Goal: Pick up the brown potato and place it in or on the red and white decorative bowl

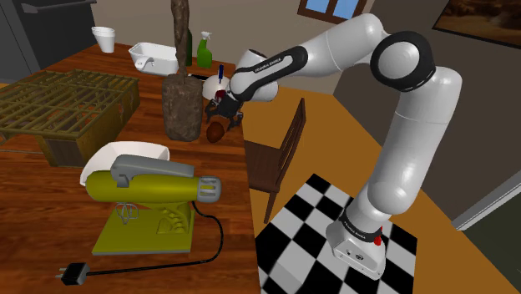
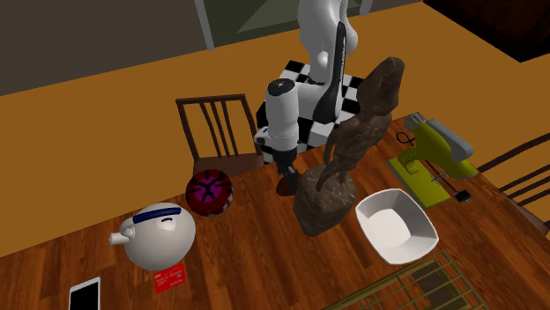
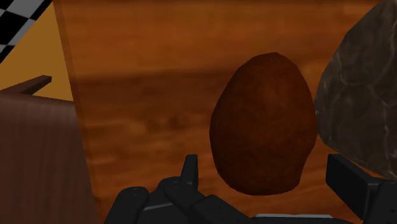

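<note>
A brown egg-shaped potato point(image 3: 264, 124) lies on the wooden table, close to the table's edge and right beside a tall rock-like sculpture point(image 3: 362, 95). My gripper point(image 3: 267, 175) is open and low over it. The two fingers point(image 3: 189, 170) stand on either side of the potato with small gaps, touching nothing. In the shoulder view the gripper point(image 1: 226, 115) hangs just above the potato point(image 1: 216, 130). The dark red patterned bowl point(image 2: 209, 192) sits on the table to the second exterior view's left of the gripper point(image 2: 286, 176) and potato point(image 2: 288, 188).
The brown sculpture point(image 1: 182, 100) rises right beside the potato. A wooden chair point(image 1: 280, 154) stands at the table edge under the arm. On the table are a yellow-green stand mixer point(image 1: 150, 200), a white square bowl point(image 2: 397, 225), a white round figure point(image 2: 159, 233) and a lattice crate point(image 1: 67, 108).
</note>
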Action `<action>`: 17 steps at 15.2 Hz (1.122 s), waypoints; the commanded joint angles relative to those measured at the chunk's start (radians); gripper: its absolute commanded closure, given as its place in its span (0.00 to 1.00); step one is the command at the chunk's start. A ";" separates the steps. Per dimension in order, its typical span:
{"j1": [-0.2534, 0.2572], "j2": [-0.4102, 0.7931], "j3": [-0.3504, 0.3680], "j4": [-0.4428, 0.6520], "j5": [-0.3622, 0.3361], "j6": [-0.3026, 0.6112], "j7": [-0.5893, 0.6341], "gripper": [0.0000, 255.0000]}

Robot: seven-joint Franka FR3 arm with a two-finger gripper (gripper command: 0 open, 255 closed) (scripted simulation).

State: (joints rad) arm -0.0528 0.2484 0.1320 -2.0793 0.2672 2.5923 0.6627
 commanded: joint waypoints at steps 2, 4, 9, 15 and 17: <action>0.005 0.031 0.002 0.006 0.000 0.026 0.001 0.00; 0.005 0.031 0.002 0.007 0.000 0.026 0.001 0.00; 0.005 0.031 0.002 0.007 0.000 0.026 0.001 0.00; 0.005 0.031 0.002 0.007 0.000 0.025 0.001 1.00; 0.005 0.032 0.002 0.007 0.000 0.026 0.001 1.00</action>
State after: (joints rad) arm -0.0484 0.2794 0.1334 -2.0717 0.2670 2.6185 0.6637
